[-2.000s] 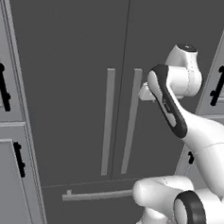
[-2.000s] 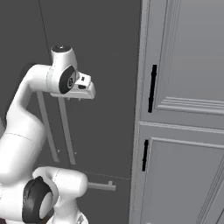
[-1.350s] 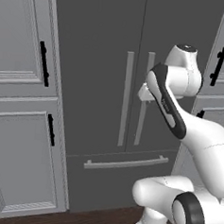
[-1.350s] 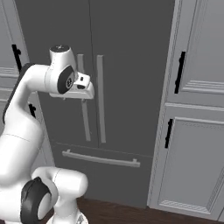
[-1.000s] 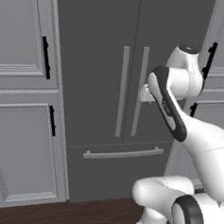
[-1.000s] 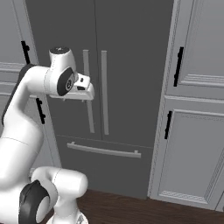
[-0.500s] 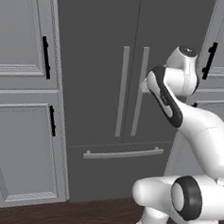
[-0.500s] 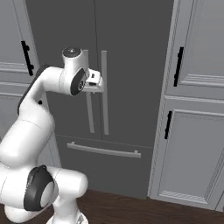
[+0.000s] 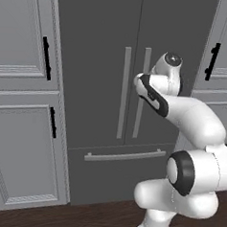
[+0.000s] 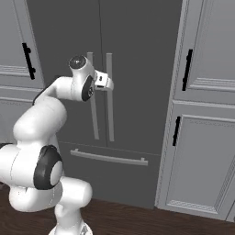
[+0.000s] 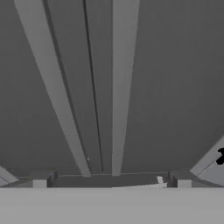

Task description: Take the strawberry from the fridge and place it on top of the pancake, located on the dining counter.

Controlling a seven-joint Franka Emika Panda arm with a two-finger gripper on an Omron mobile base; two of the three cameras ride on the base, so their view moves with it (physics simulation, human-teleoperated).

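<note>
While doors closed | fridge (image 9: 103, 86) handles (image 9: 123, 99) vertical | claw (image 11: 112, 179) spread

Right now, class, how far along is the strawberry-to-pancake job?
Done: the robot faces the fridge, whose doors are shut. In hand: the open, empty tool points at the two vertical handles without touching them. Left: open a door, take the strawberry, and place it on the pancake.

The fridge (image 9: 104, 62) looks matt, smooth dark metal; its handles (image 9: 123, 99) paler.
</note>
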